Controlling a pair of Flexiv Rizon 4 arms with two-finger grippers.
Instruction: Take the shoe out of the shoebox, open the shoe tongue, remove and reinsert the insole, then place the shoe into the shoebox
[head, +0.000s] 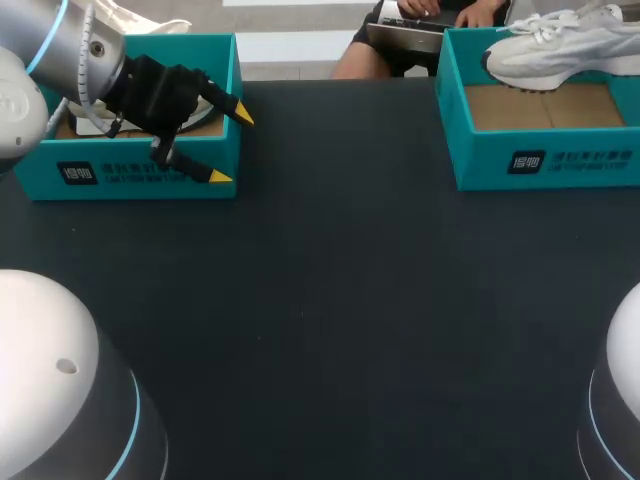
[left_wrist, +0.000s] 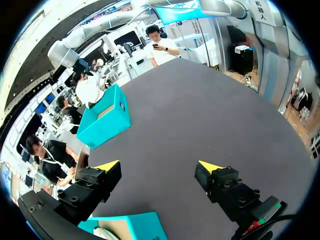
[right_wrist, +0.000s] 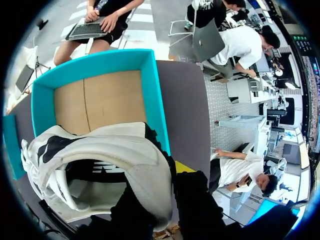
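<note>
1. Dark table (head: 330, 300) carries two teal boxes: left shoebox (head: 130, 175), right shoebox (head: 545, 160).
2. One white shoe (head: 560, 45) is over right shoebox, held in right gripper (right_wrist: 175, 185).
3. Left gripper (head: 232, 147): wide open, above left shoebox.

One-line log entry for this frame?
left gripper: open, above left shoebox edge | right gripper: shut on white shoe, above right shoebox

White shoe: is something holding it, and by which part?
The right gripper appears to hold the white shoe by the rim of its opening, one finger inside, one outside. The left gripper holds nothing.
</note>
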